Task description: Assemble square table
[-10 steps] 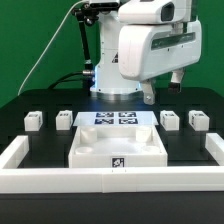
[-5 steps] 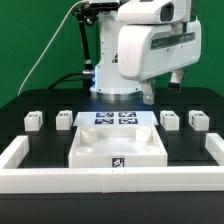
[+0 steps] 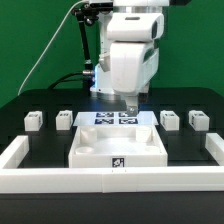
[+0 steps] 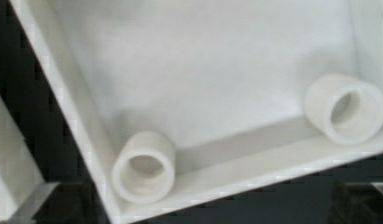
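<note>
The white square table top point(image 3: 120, 146) lies tray-like with a raised rim in the middle of the black table, a tag on its near edge. Four small white tagged legs stand in a row behind it: two at the exterior view's left point(image 3: 33, 119) point(image 3: 64, 119) and two at its right point(image 3: 169, 119) point(image 3: 197, 120). My gripper point(image 3: 130, 104) hangs over the top's right side, pointing down, open and empty. The wrist view looks into the top's inside corner point(image 4: 206, 90), with two round leg sockets point(image 4: 145, 166) point(image 4: 348, 106).
The marker board point(image 3: 117, 118) lies flat just behind the table top. A long white border wall point(image 3: 100, 181) runs along the front and up both sides. The robot base stands at the back.
The wrist has turned and swung toward the exterior view's left. The gripper now points down over the top's right side. The parts have not moved.
</note>
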{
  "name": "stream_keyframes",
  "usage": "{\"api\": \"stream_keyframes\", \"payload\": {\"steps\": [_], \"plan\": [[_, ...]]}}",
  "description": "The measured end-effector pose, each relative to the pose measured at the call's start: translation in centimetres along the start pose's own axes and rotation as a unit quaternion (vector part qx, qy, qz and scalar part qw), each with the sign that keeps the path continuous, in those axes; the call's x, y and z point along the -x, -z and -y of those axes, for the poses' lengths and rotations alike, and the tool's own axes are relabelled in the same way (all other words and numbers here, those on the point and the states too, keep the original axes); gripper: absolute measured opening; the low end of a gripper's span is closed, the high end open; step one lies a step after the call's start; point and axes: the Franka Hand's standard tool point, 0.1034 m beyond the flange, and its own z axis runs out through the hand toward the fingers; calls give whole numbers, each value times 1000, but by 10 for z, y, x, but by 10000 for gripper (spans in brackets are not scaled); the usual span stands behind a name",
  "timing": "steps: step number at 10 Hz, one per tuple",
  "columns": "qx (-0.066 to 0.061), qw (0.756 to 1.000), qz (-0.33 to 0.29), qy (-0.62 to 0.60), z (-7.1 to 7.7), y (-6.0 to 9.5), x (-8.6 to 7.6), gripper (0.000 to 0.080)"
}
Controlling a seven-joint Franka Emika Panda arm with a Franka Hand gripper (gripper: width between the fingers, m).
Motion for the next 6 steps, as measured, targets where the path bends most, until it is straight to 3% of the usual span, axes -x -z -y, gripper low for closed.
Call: {"api": "stream_keyframes", "payload": {"steps": [3, 5, 6], "plan": [[1, 1000, 0, -2, -1, 0, 0, 650], [9, 998, -5, 68, -3, -7, 6, 650], [7, 996, -2, 84, 6, -11, 5, 650]]}}
